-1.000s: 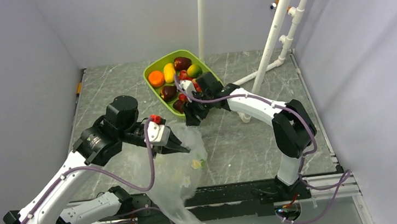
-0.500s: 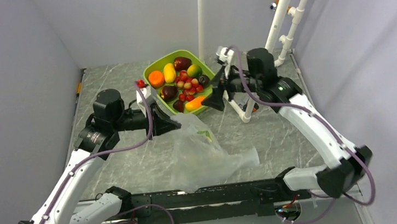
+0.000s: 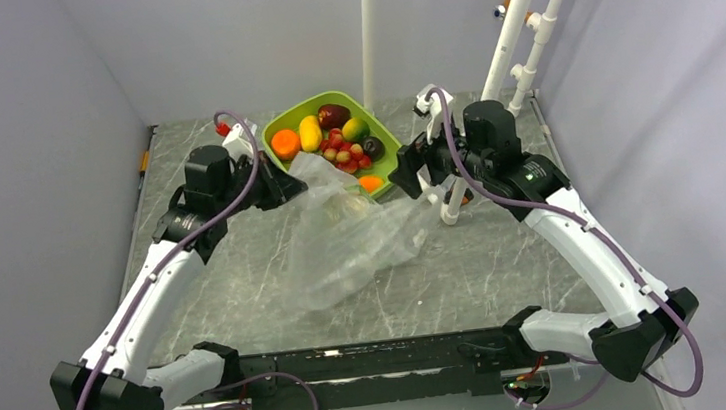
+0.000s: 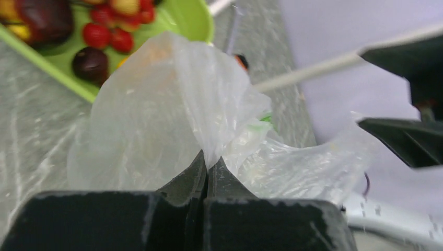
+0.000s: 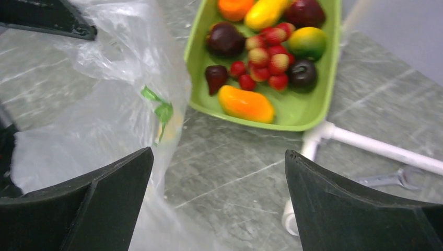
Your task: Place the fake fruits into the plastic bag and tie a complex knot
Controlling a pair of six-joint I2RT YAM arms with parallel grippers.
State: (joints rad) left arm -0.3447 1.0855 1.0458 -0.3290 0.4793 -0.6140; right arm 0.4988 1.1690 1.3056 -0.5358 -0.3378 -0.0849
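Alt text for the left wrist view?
The left gripper is shut on a fold of the thin, clear, crinkly plastic bag, which bulges ahead of it. Behind, a lime green tray holds small red berries and a dark maroon fruit; the open right gripper shows at the right edge.

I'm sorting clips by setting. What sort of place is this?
Probably a robot test cell in a lab: plain grey walls box in a marble-patterned table, a white pipe frame stands at the back, and fake fruits sit in a green tray.
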